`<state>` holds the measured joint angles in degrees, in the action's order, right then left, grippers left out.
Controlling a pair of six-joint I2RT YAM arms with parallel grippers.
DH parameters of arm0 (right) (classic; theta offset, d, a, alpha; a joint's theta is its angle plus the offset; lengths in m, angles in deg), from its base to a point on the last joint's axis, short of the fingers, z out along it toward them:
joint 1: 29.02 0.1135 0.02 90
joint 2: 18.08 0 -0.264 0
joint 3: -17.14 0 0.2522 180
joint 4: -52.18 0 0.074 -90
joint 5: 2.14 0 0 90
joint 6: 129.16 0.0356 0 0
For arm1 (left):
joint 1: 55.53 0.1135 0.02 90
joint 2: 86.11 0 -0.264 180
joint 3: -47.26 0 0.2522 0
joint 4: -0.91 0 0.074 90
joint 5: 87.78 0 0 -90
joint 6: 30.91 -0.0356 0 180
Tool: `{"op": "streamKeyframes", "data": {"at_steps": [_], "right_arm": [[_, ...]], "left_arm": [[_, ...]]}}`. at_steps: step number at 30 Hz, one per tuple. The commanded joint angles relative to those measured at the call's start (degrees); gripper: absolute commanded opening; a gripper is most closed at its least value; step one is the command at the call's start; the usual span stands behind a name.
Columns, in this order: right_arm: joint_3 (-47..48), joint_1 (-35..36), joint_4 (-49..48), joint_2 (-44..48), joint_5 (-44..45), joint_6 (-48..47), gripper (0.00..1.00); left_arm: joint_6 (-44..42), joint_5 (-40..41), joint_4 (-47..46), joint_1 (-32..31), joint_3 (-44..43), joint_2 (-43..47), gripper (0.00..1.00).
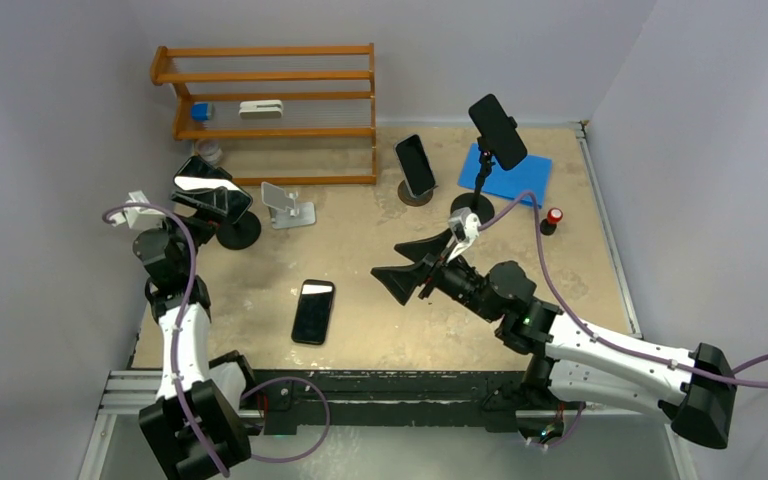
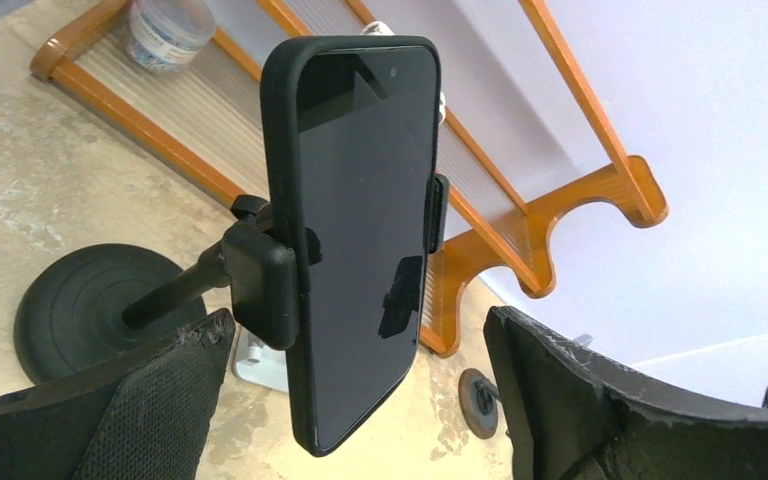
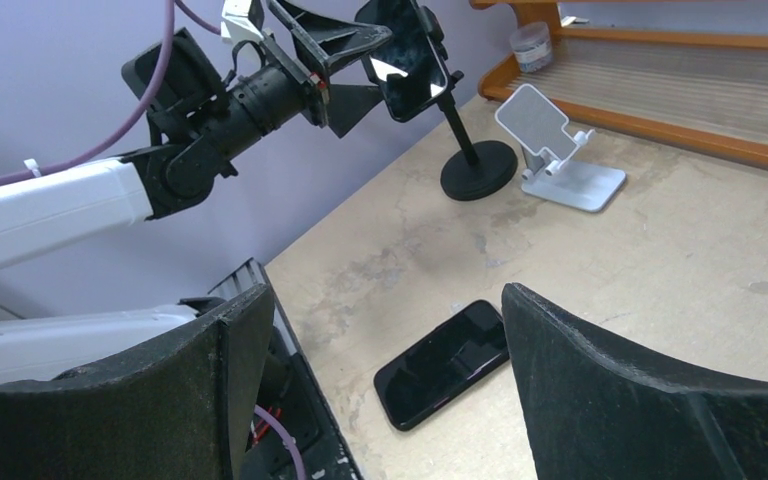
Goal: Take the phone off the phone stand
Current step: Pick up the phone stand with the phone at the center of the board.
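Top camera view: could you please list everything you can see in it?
Phones: four, black; one flat mid-table, three in stands.
Stands: four; three dark, holding phones; one silver, empty, near shelf.
Shelf: one, orange wood, back left.
Blue item: one, on shelf.
White item: one, on shelf.
Jar: one, clear, by shelf's left end.
Mat: one, blue, back right.
Cylinder: one, red-topped, beside mat.
Table: one, tan.
Left arm: white-black, jaws open at left phone.
Right arm: white-black, jaws open above mid-table.

walls [image 1: 60, 80]: pale lilac | tabletop [image 1: 260, 290]: mottled beige | rack [image 1: 270, 50]: wooden, seemingly at back
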<state>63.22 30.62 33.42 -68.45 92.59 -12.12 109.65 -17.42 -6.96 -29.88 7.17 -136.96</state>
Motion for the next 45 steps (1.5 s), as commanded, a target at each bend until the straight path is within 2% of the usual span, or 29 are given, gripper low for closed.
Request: {"op": "streamKeyframes", "data": {"at_steps": [1,10,22,30,45], "right_arm": [[-0.09,0.48,-3.31,1.78,-1.22,0.34,0.85],[-0.42,0.71,-3.79,1.91,-1.72,0.33,0.85],[-0.65,0.86,-3.97,1.77,-1.48,0.11,0.85],[-0.63,0.92,-3.99,1.77,-0.91,-0.24,0.85],[-0.77,0.92,-3.98,1.98,-0.03,-0.7,0.85]], "left_arm": [[3.44,-4.43,-7.79,2.13,1.64,-0.47,0.94],[6.46,-12.58,-15.41,8.66,4.78,-3.87,0.88],[12.15,-18.0,-35.69,10.04,7.88,-10.3,0.86],[13.46,-19.3,-44.72,11.06,7.58,-15.24,0.84],[16.2,-24.43,-61.08,11.92,5.49,-27.42,0.75]]}}
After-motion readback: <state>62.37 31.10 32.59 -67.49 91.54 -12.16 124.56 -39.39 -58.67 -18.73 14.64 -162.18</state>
